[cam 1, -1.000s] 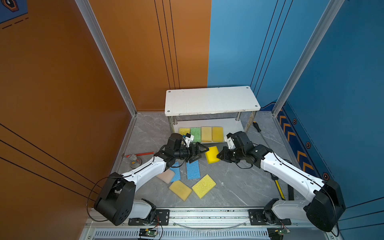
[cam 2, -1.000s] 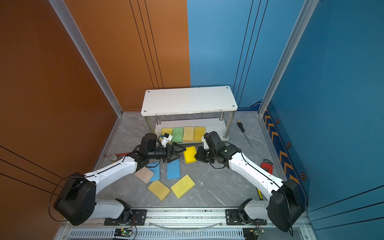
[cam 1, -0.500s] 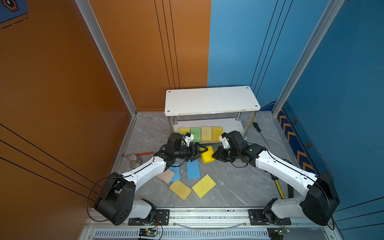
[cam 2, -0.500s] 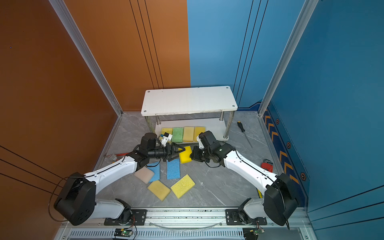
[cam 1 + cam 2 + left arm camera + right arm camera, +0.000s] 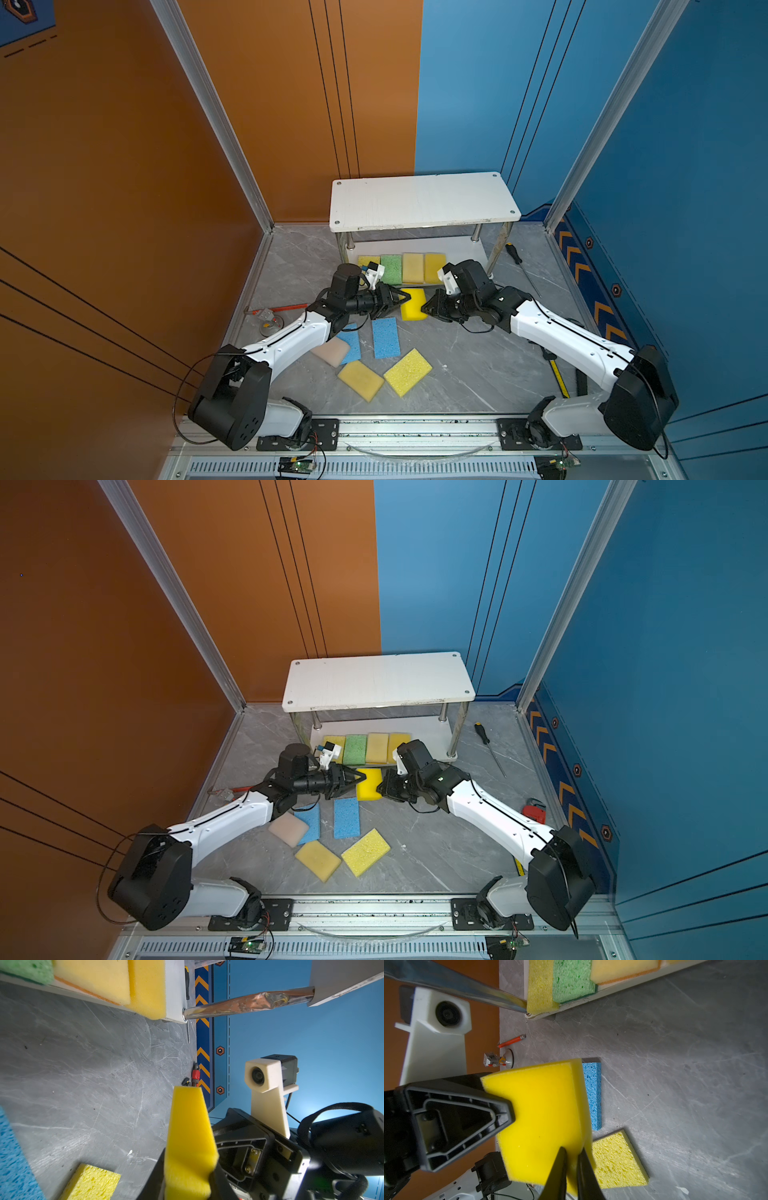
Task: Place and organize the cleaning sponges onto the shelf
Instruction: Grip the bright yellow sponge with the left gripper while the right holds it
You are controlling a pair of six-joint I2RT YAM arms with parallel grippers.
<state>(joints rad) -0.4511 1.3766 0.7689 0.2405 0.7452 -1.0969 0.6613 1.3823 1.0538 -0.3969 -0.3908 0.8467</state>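
Observation:
A bright yellow sponge (image 5: 413, 305) (image 5: 369, 784) hangs above the floor between both grippers. My left gripper (image 5: 405, 297) (image 5: 188, 1169) is shut on one end, squeezing the foam (image 5: 189, 1136). My right gripper (image 5: 424, 309) (image 5: 572, 1152) is shut on the opposite edge of that sponge (image 5: 542, 1109). The shelf (image 5: 424, 199) stands behind; its lower board holds a yellow (image 5: 368, 261), a green (image 5: 390, 269), a pale tan (image 5: 412, 268) and another yellow sponge (image 5: 434, 267). On the floor lie two blue sponges (image 5: 385, 337), a whitish-pink one (image 5: 331, 351) and two yellow ones (image 5: 408, 371).
A screwdriver (image 5: 521, 266) lies right of the shelf's chrome post. A red pen (image 5: 286, 308) and a small metal fixture (image 5: 266, 320) sit by the left wall. A red tool (image 5: 534, 814) and a long yellow-and-black tool lie near the right arm.
The right arm carried the bright yellow sponge leftward to the left gripper, whose jaws closed onto it. The right jaws loosened slightly but still pinch the sponge.

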